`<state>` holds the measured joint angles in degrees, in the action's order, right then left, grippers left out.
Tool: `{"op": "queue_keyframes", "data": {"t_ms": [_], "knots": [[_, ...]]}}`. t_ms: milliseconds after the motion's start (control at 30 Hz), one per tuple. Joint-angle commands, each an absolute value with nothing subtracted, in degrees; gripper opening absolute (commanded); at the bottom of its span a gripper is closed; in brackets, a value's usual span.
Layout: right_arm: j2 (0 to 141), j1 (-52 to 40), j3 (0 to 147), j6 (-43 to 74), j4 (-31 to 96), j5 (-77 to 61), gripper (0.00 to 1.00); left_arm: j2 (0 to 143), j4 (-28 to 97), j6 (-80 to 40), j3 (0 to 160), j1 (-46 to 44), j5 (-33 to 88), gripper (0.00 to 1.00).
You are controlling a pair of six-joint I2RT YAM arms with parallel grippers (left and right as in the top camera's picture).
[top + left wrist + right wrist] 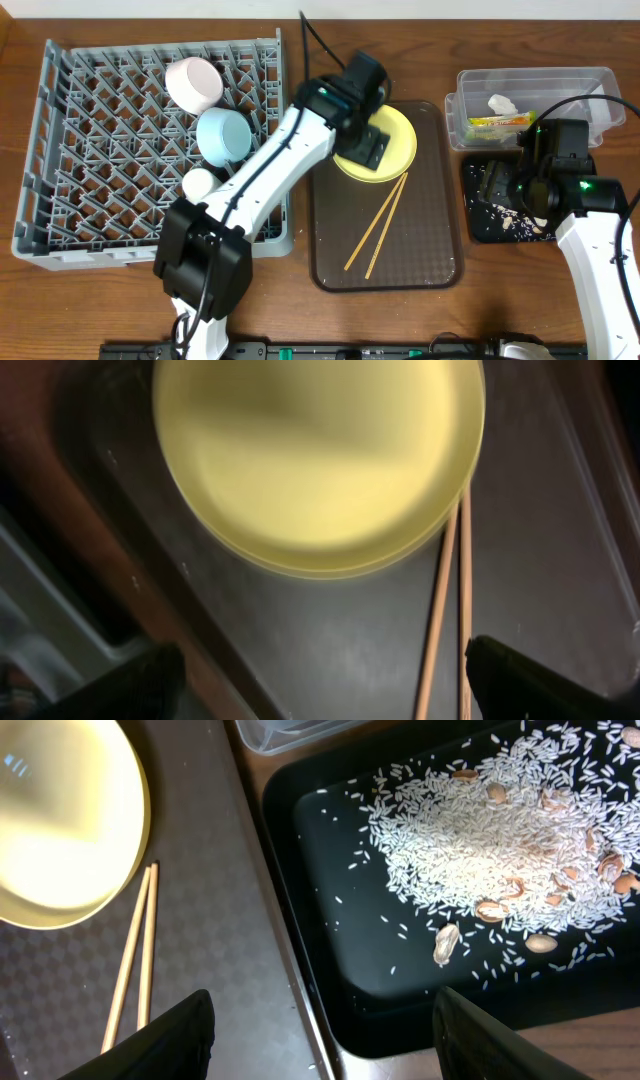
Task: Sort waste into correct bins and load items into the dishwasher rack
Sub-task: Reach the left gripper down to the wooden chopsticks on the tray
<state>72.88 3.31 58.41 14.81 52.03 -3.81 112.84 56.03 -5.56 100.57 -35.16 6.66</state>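
Note:
The pale yellow plate (392, 128) (320, 460) lies at the far end of the brown serving tray (420, 260), with two chopsticks (378, 224) (440, 610) just in front of it. My left gripper (366, 148) (320, 685) hovers open over the plate's near edge and holds nothing. The grey dishwasher rack (100, 150) holds a pinkish-white bowl (193, 82), a light blue bowl (224, 134) and a white cup (199, 184). My right gripper (497, 185) (320, 1040) is open and empty above the left rim of the black tray (478, 228) (340, 920), which holds rice crumbs (470, 830).
The clear tub (590, 85) at the back right contains the snack wrapper (497, 123) and the white tissue (503, 103). A few nut shells (447, 942) lie among the rice. The left arm stretches from the front edge across the rack's right side.

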Motion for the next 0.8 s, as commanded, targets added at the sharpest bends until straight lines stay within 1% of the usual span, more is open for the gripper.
{"op": "queue_keyframes", "data": {"t_ms": [0,167,233,400,767], "knots": [[72.1,3.4,59.1,14.1,52.1,-3.0,0.68,114.1,60.9,-5.1,99.9,-38.0,5.5,0.91],[72.1,3.4,59.1,14.1,52.1,-3.0,0.68,114.3,59.4,-5.0,91.6,-42.2,5.5,0.93],[72.1,3.4,59.1,14.1,52.4,-3.0,0.68,114.3,58.0,-5.0,88.5,-43.2,5.5,0.96],[72.1,3.4,59.1,14.1,52.7,-3.0,0.68,114.3,54.6,-5.0,81.7,-44.5,5.5,0.96],[72.1,3.4,59.1,14.1,52.8,-3.0,0.68,114.3,54.5,-5.0,79.5,-46.6,5.5,0.95]]}}
